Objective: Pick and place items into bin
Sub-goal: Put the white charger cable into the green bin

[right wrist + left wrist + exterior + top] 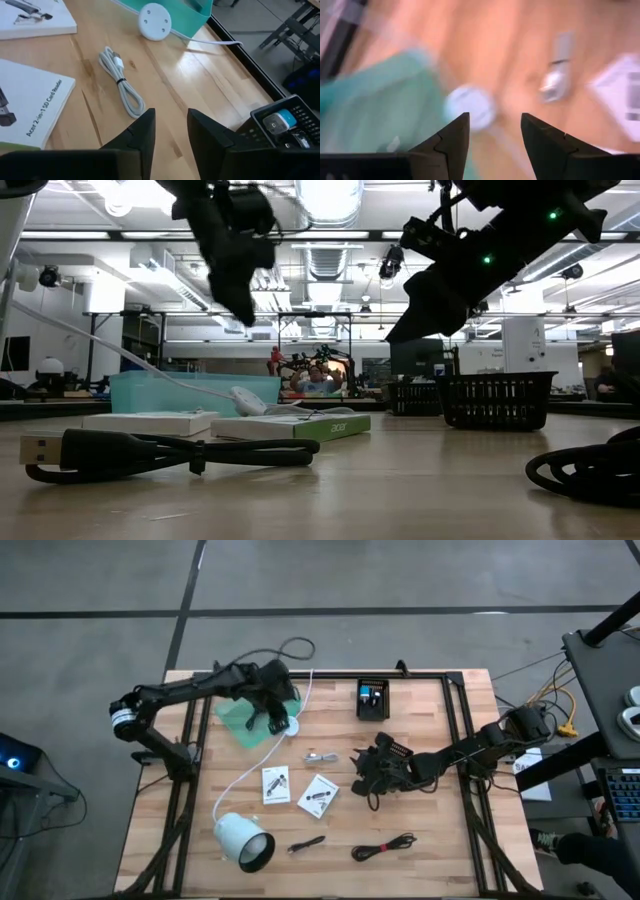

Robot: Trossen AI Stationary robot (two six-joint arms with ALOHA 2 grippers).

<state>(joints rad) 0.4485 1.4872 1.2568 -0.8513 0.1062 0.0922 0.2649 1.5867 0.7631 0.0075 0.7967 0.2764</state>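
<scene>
Two white printed cards lie flat at mid-table. A small pale bundled cable lies just beyond them. A short bundled black USB cable and a black coiled cable rest near the table's near edge. My left gripper is open and empty, over the teal bin's right edge and the white disc. My right gripper is open and empty, right of the cards, pointing toward the pale cable.
A white lamp-like cylinder lies on its side near the near-left corner. Its long white cord runs up to the round disc beside the teal bin. A black mesh basket holding small things stands at the far edge.
</scene>
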